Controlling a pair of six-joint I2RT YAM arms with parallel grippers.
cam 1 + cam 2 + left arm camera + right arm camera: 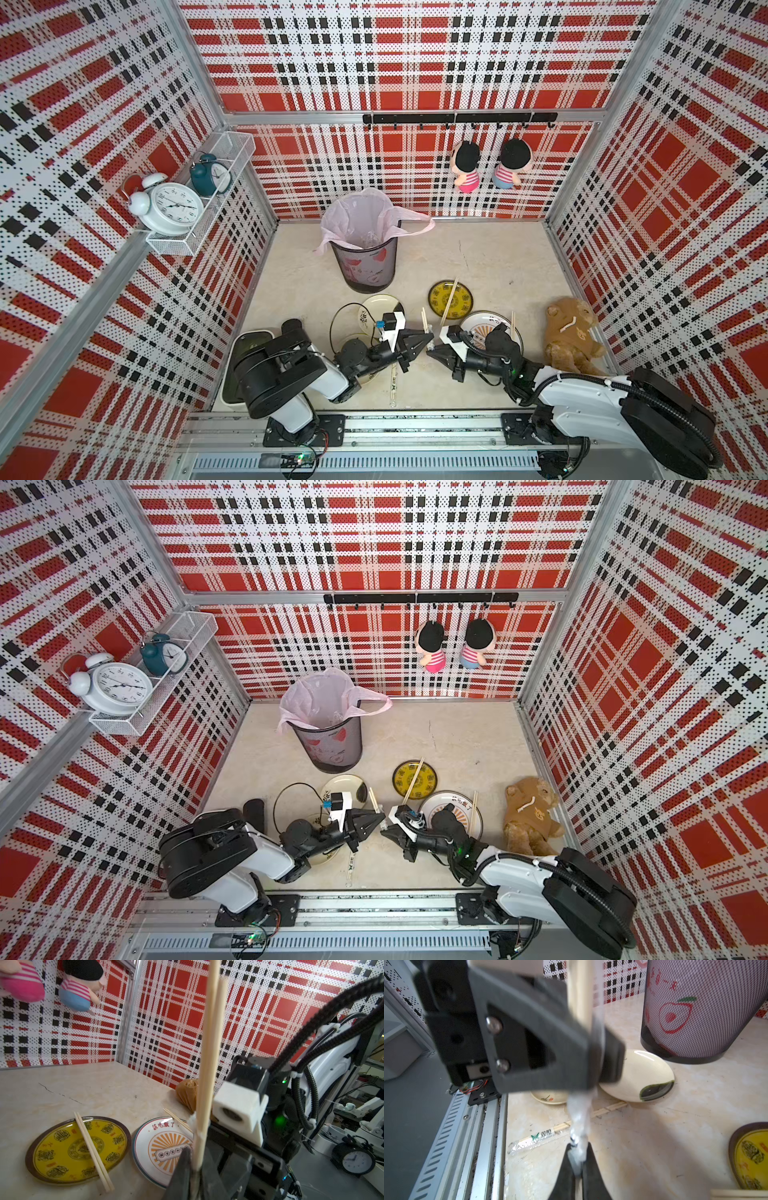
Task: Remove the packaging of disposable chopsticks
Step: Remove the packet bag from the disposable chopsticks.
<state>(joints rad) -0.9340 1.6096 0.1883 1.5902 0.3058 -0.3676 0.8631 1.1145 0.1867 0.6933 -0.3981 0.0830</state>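
Observation:
My left gripper [430,336] [195,1157] is shut on the lower end of a bare pair of disposable chopsticks [209,1043] [424,322], which stands up from the jaws. Facing it tip to tip, my right gripper [430,353] [578,1147] is shut on crumpled clear packaging [579,1118] that stretches up to the left jaws. A still-wrapped pair [537,1138] [392,386] with a green logo lies flat near the front rail. Bare pairs rest on the yellow plate [465,309] [54,1147] and the white-and-orange plate [478,322] [145,1142].
A mesh bin [365,266] lined with a pink bag stands behind the arms. A cream plate [374,303] and a smaller dish lie under the left arm. A brown plush bear [573,336] sits at the right wall, a white tub [232,374] at the left.

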